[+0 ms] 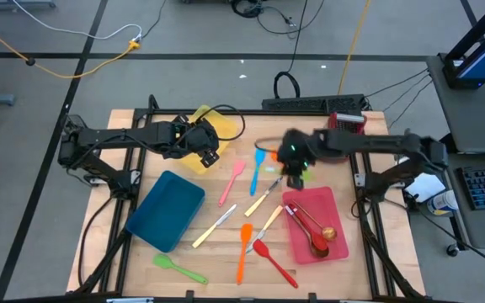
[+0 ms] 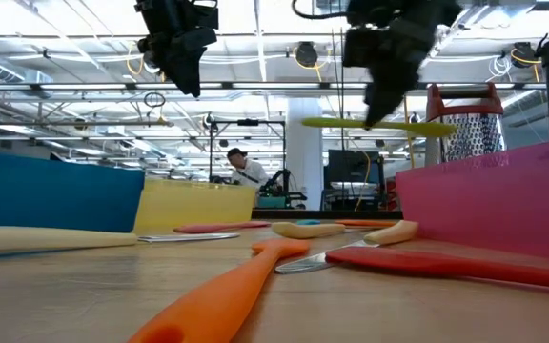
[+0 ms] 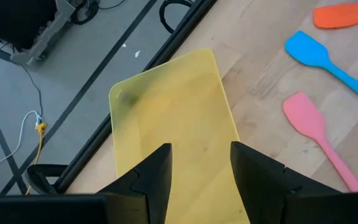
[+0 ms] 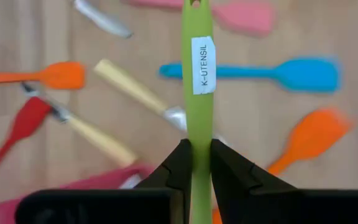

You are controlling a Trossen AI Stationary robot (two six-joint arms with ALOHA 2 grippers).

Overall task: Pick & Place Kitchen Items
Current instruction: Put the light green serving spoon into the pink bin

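Note:
My right gripper [image 4: 196,149] is shut on a green utensil [image 2: 389,125], which it holds in the air above the table's middle, over scattered spatulas and knives. A white label [image 4: 204,65] is stuck on the utensil's handle. My left gripper [image 3: 201,155] hovers open above the yellow tray [image 3: 173,118] at the far left and touches nothing. Flat on the wood lie a pink spatula [image 1: 231,181], a blue one [image 1: 258,167], an orange one [image 1: 244,248], a red one [image 1: 272,261], another green one [image 1: 179,268] and cream-handled knives [image 1: 215,225]. My right gripper pinches the green utensil's slim handle [image 4: 196,134] between its two fingers, some way back from the end with the hole. The fingers come slanting down from above. The utensil hangs about level, lifted clear of the table and of the items below.
A blue tray [image 1: 167,210] lies at the near left and a red tray [image 1: 331,210] holding metal utensils at the near right. A red-topped grater [image 1: 346,122] stands at the far right. Bare wood shows between the blue tray and the knives.

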